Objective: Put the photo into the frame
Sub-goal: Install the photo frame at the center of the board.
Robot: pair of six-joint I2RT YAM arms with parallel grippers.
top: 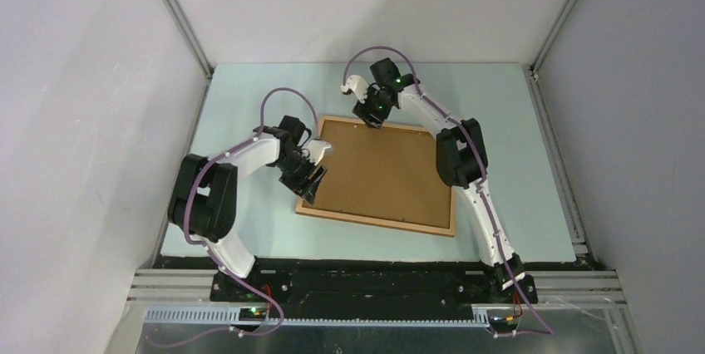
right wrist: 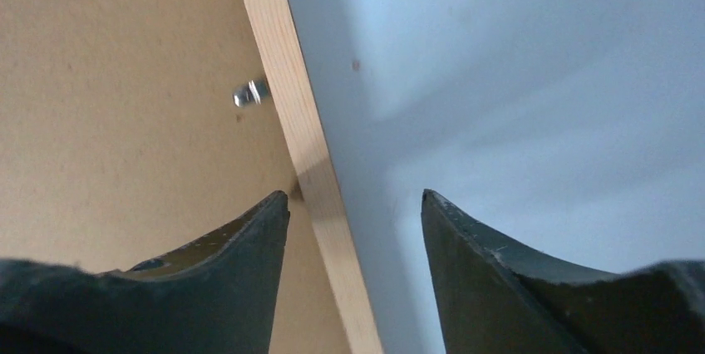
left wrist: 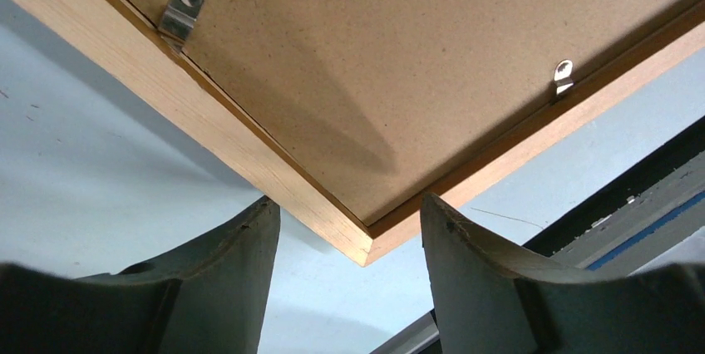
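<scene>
The frame [top: 374, 223] lies back side up on the pale blue table, with a brown backing board [top: 382, 171] set inside its light wooden rim. The photo is hidden. My left gripper [top: 314, 181] is open at the near-left corner of the frame. In the left wrist view that corner [left wrist: 332, 221] points between the two fingers and touches neither. My right gripper [top: 372, 121] is open over the far edge. One finger hangs above the backing board [right wrist: 125, 105], the other above the table, with the frame's rail [right wrist: 291, 96] between them.
Small metal clips [left wrist: 179, 13] [left wrist: 563, 76] [right wrist: 249, 92] sit along the inner edge of the frame. The black front rail [top: 374, 275] of the table runs close to the near side of the frame. Grey walls [top: 83, 80] enclose the table on three sides.
</scene>
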